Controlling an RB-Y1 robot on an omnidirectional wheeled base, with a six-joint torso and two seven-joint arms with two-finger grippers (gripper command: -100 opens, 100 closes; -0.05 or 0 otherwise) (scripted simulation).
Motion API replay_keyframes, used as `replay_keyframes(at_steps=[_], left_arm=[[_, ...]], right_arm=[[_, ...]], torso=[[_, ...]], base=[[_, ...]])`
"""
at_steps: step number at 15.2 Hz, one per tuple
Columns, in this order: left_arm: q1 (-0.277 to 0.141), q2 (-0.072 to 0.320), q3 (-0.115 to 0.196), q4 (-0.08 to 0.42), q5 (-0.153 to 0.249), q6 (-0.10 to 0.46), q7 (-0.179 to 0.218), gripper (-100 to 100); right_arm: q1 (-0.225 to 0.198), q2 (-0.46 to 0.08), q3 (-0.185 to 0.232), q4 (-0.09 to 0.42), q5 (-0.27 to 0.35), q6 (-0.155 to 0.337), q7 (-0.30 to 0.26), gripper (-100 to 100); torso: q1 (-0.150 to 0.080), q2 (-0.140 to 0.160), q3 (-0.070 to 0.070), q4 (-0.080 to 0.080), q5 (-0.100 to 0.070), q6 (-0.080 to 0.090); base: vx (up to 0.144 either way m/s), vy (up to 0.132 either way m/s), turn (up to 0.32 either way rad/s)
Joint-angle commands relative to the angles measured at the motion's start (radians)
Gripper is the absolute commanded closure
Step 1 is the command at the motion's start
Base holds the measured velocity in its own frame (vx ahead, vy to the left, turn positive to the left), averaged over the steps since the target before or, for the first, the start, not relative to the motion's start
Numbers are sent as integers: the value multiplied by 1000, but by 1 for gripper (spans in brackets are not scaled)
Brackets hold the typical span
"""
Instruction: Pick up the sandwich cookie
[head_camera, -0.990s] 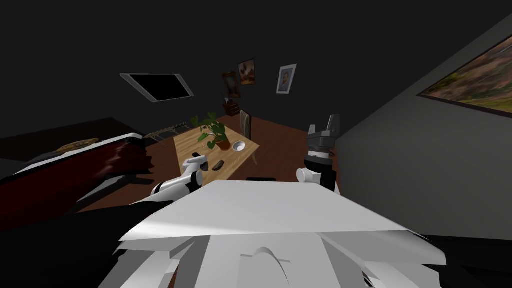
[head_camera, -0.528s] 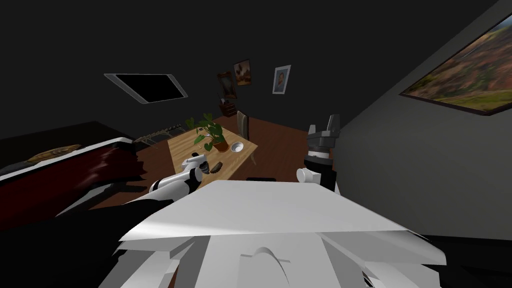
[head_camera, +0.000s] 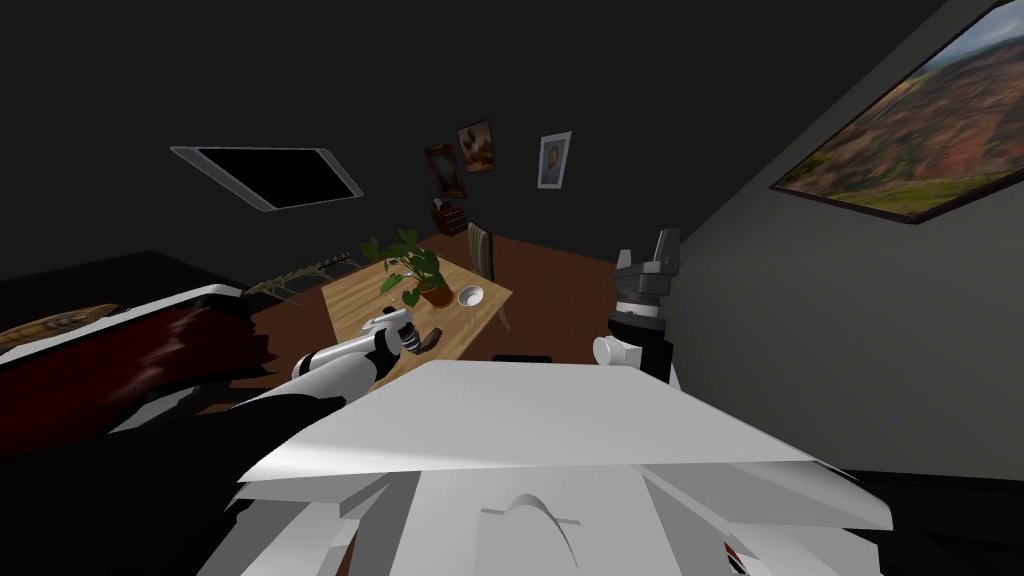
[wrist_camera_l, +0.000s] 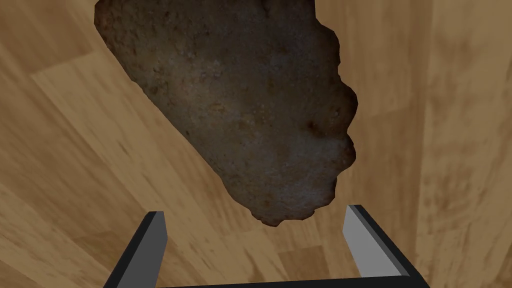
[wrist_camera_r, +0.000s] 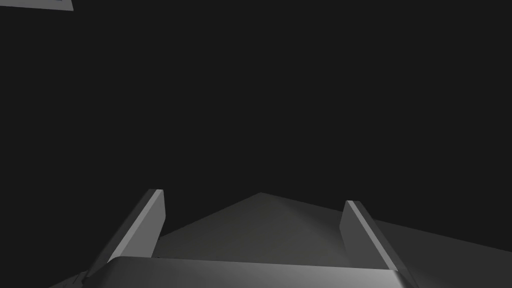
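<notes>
The sandwich cookie (wrist_camera_l: 240, 100) is a dark brown, rough-edged slab lying flat on the wooden table (wrist_camera_l: 450, 125). In the left wrist view my left gripper (wrist_camera_l: 255, 232) is open, looking down on it, and the cookie's near end reaches between the fingertips (wrist_camera_l: 155, 232). From the head camera the cookie (head_camera: 430, 340) is a small dark shape near the table's front edge (head_camera: 345, 300), with my left gripper (head_camera: 400, 325) right beside it. My right gripper (head_camera: 650, 262) is raised at my right side, open and empty; its fingers (wrist_camera_r: 150, 220) stand apart.
On the table stand a potted plant (head_camera: 415, 270) and a small white bowl (head_camera: 470, 295) beyond the cookie. A chair (head_camera: 483, 248) sits at the far side. A dark red sofa (head_camera: 130, 350) lies to the left, a grey wall (head_camera: 850, 330) to the right.
The head view has shifted, so I have turned or moved. My left gripper has come closer to the cookie, now right beside it. The right arm keeps its pose.
</notes>
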Motion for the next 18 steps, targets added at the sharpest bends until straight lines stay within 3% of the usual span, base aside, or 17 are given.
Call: replay_keyframes(at_steps=[1, 6, 7, 10, 13, 14, 18], left_arm=[[-5, 4, 5, 7, 7, 40, 2, -100], [-18, 14, 8, 35, 12, 62, 3, -100], [-9, 9, 8, 15, 12, 69, 4, -100], [14, -25, -6, 33, 20, 10, 15, -100], [5, -20, -7, 52, 18, -1, 14, -100], [6, -20, -7, 51, 18, -1, 14, 100], [6, -20, -6, 52, 19, 1, 14, 100]], right_arm=[[0, 0, 0, 0, 0, 0, 0, 0], [0, 0, 0, 0, 0, 0, 0, 0], [0, 0, 0, 0, 0, 0, 0, 0], [0, 0, 0, 0, 0, 0, 0, 0], [0, 0, 0, 0, 0, 0, 0, 0], [0, 0, 0, 0, 0, 0, 0, 0], [0, 0, 0, 0, 0, 0, 0, 0]], torso=[[0, 0, 0, 0, 0, 0], [0, 0, 0, 0, 0, 0], [-1, 0, 0, 0, 0, 0], [2, -1, 0, 0, 1, -1], [2, -2, -1, 0, 1, 0], [1, -1, -1, 0, 0, 0], [2, -1, -1, 0, 1, 0]], base=[[6, 14, -53], [5, 7, -34], [0, 0, 0], [26, 45, 41], [23, 32, 5], [5, 7, -1], [0, 0, 0]])
